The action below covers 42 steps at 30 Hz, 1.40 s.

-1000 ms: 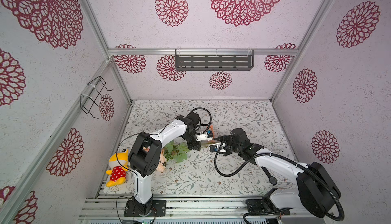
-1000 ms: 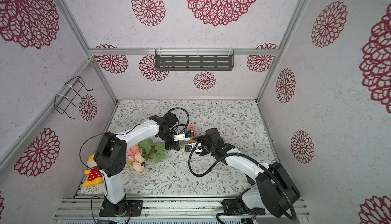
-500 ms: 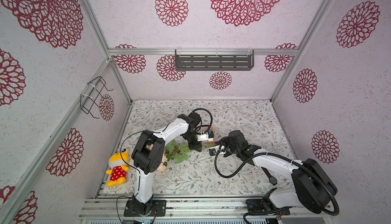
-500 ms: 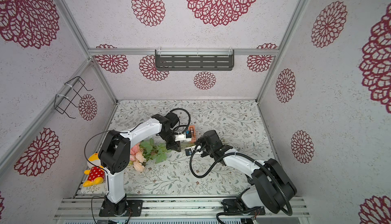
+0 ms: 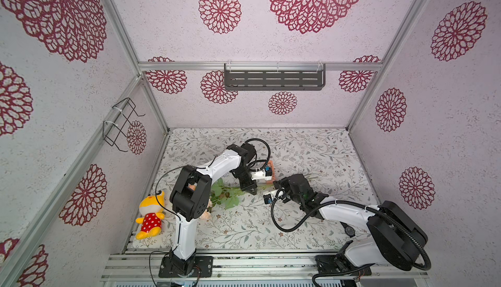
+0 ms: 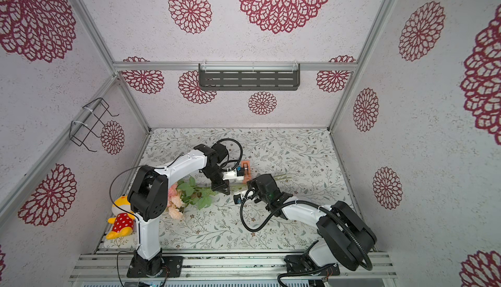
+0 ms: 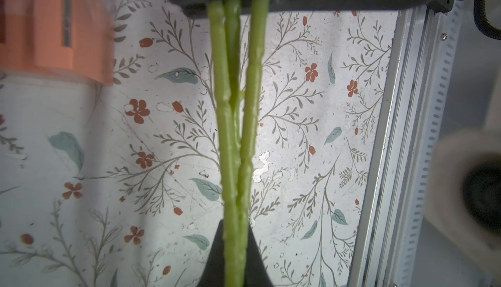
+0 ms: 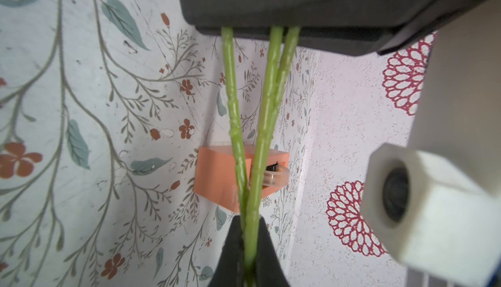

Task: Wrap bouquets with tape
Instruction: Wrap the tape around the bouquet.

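A bouquet (image 6: 189,194) of artificial flowers lies across the middle of the leaf-and-flower printed desk (image 5: 311,158). Its pink and peach blooms and green leaves are toward the left arm's base, and its long thin green stems run out toward the right arm. Both hands grip those stems.

The left hand (image 5: 248,188) is closed tight on them near the leaves. In the left wrist view its dark fingertips (image 7: 217,247) pinch the three stems (image 7: 233,136) together. The right hand (image 5: 277,184) is closed just as tight a little further along, toward the stem ends. In the right wrist view its fingers (image 8: 233,245) squeeze the same three stems (image 8: 267,109) into one bunch. Between the two grips the stems fan slightly apart, and each wrist view shows the other hand as a black bar across them.

A small orange block-shaped tape dispenser (image 6: 246,171) stands on the desk just behind that stretch of stems, on the back-wall side, near both hands. From the right wrist its roll (image 8: 273,177) shows at the open end of the block (image 8: 217,177), and neither hand touches it.

A yellow plush toy in a red dotted dress (image 5: 149,215) lies at the desk's left front corner. A dark grey slotted shelf (image 5: 273,80) hangs on the back wall and a black wire basket (image 5: 119,125) on the left wall.
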{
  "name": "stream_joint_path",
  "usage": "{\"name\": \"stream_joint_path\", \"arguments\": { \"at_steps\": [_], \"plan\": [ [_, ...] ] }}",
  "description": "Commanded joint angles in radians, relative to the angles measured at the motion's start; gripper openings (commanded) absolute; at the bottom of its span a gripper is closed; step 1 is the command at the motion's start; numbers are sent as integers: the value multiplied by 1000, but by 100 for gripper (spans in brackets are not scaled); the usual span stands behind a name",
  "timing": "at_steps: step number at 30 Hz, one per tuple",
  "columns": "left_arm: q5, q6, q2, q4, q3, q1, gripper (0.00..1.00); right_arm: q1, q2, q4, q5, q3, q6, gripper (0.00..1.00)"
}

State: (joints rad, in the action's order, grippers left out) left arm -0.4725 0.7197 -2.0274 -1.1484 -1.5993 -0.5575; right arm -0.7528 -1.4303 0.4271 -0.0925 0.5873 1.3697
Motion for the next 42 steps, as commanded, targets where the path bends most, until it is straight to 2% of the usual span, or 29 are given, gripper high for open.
{"name": "stream_joint_path", "arguments": {
  "at_steps": [1, 2, 9, 12, 13, 14, 15, 16, 17, 18, 19, 20, 21, 22, 24, 26, 28, 29, 31, 34, 38, 42],
  "plan": [
    [-26, -34, 88, -18, -36, 10, 76, -16, -18, 110, -67, -13, 37, 0],
    [-20, -55, 113, -3, -34, 17, 98, -16, -18, 118, -72, -17, 31, 0],
    [-24, -144, 281, 138, 13, 72, 98, -16, 12, 164, -63, -43, 19, 0],
    [-26, -300, 387, 349, 58, 141, 98, -16, 22, 271, -61, -81, 24, 0],
    [-71, -385, 433, 490, 96, 180, 98, -16, 21, 311, -67, -93, 31, 0],
    [-149, -520, 480, 697, 160, 236, 98, -16, 15, 362, -75, -104, 38, 0],
    [-217, -675, 515, 917, 233, 284, 98, -16, 10, 408, -83, -113, 44, 0],
    [-248, -900, 544, 1223, 334, 329, 98, -16, 1, 460, -91, -123, 54, 0],
    [-191, -1118, 557, 1495, 432, 359, 98, -16, -3, 502, -97, -130, 70, 0],
    [-142, -1248, 558, 1642, 490, 380, 98, -16, -8, 543, -97, -135, 73, 0],
    [-183, -1327, 536, 1819, 512, 401, 98, -15, -12, 596, -95, -143, 70, 0],
    [-317, -1353, 500, 1910, 477, 421, 98, -16, -15, 626, -91, -145, 74, 0],
    [-394, -1370, 477, 1901, 436, 428, 98, -16, -18, 635, -88, -146, 84, 0],
    [-428, -1338, 475, 1839, 418, 425, 98, -16, -21, 641, -86, -144, 97, 0],
    [-430, -1068, 559, 1702, 486, 377, 98, -15, -38, 669, -95, -138, 111, 0],
    [-259, -598, 703, 1407, 587, 285, 98, -14, -59, 729, -101, -144, 117, 0],
    [-133, -284, 744, 1170, 610, 220, 98, -14, -65, 740, -99, -147, 120, 0],
    [-118, -176, 733, 1047, 595, 214, 98, -14, -67, 733, -97, -147, 121, 0],
    [-53, -45, 704, 902, 575, 197, 98, -16, -78, 780, -96, -155, 113, 0],
    [7, 58, 666, 875, 599, 155, 99, -17, -108, 882, -105, -172, 128, 0],
    [-48, 90, 577, 790, 566, 101, 98, -21, -161, 993, -129, -176, 185, 0],
    [-27, 92, 475, 734, 520, 52, 97, -25, -188, 1008, -122, -165, 194, 0]
  ]
}}
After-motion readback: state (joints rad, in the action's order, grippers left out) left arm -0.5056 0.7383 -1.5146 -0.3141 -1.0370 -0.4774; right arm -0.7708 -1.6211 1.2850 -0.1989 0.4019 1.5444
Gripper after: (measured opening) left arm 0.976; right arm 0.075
